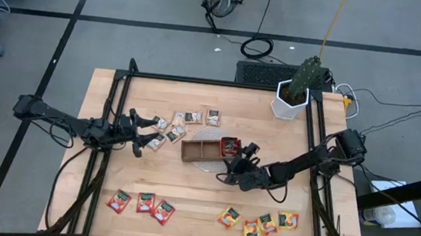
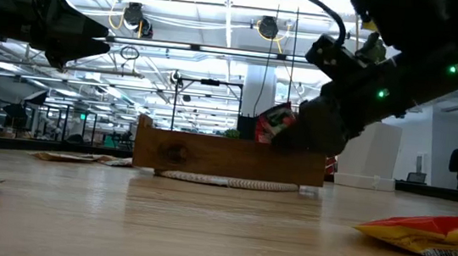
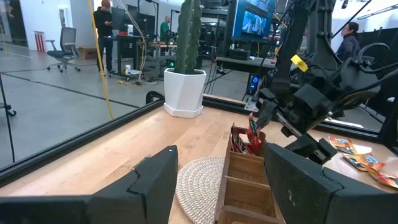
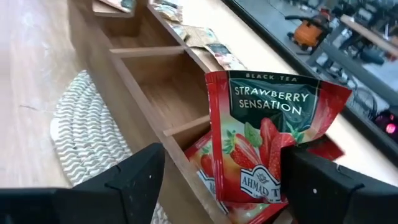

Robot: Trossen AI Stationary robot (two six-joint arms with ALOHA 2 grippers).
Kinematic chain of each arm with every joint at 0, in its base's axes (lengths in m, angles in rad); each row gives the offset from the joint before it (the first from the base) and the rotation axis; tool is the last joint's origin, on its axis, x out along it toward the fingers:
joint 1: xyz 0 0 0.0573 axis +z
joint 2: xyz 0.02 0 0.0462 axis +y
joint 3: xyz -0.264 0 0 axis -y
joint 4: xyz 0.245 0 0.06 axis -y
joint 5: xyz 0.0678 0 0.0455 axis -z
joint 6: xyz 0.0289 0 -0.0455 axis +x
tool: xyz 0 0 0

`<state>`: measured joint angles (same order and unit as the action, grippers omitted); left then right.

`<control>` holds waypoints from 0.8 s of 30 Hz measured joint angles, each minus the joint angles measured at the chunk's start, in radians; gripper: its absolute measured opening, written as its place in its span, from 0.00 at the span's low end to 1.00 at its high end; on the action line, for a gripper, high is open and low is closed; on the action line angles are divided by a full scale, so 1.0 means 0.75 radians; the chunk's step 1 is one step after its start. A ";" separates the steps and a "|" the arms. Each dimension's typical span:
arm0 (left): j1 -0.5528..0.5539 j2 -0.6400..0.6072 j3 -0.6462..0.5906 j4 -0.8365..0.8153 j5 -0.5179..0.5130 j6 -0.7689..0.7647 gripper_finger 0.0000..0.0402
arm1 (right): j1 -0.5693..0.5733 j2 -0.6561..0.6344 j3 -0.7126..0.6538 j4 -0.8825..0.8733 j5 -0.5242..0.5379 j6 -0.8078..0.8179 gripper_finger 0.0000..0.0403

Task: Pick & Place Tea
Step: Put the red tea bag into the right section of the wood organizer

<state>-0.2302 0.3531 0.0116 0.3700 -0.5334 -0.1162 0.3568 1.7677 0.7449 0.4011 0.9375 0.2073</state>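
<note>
Red sachet point(image 4: 267, 143) was dropped upright in tray point(image 1: 191, 153) end slot; right gripper point(image 1: 235, 165) was seen open beside it. Left gripper point(image 1: 136, 134) was held open nr beige sachets point(image 1: 175, 126). Approx 3 red point(image 1: 141, 203), 4 orange point(image 1: 258, 222), all beige were left on table.

Right claw point(image 1: 231, 165) reaches in from the right, fingers spread wide and low; left claw point(image 1: 141, 132) hovers at the left, fingers apart
</note>
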 joint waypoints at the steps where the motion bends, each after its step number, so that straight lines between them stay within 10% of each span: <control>1: 0.000 0.000 0.000 0.000 0.000 0.000 0.60 | 0.006 -0.007 0.001 0.001 0.000 -0.030 0.70; 24: 0.000 0.000 0.000 0.000 0.000 0.000 0.60 | 0.036 -0.133 0.001 -0.223 0.012 -0.249 0.67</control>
<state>-0.2302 0.3531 0.0116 0.3702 -0.5331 -0.1162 0.3840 1.6681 0.7459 0.2341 0.9463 0.0209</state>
